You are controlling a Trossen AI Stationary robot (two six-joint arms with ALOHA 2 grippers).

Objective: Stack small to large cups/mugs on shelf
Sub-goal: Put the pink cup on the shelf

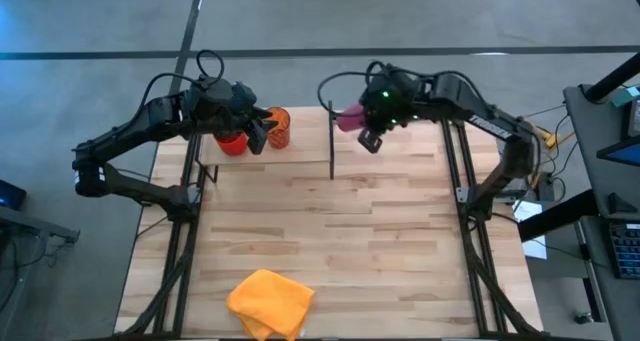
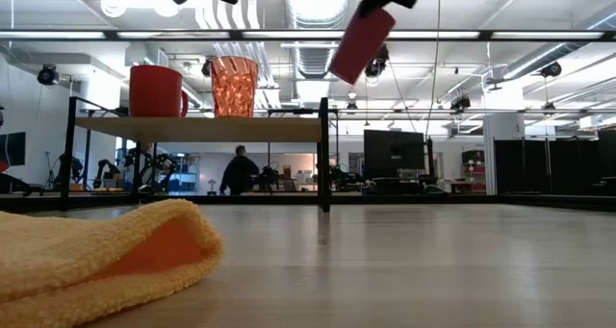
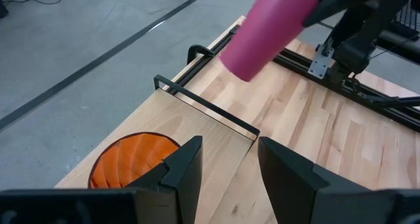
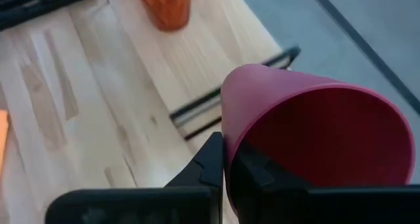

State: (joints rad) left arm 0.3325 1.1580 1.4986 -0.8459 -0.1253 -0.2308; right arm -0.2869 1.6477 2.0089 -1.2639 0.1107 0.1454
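Right pincer (image 1: 372,139) pinches smooth tapered pink tumbler (image 2: 360,43) – tilted; left pincer (image 3: 226,168) spread.

A yellow-orange cloth (image 1: 270,302) lies crumpled at the near edge of the wood-plank tabletop (image 1: 380,241). At the far edge stands the shelf (image 2: 207,128), bearing a red mug (image 2: 157,90) beside an orange cup (image 2: 234,86).

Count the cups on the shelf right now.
2 on the shelf: the red mug at its outer end, the orange cup beside it. The pink tumbler is tilted in the right pincer, off the shelf.
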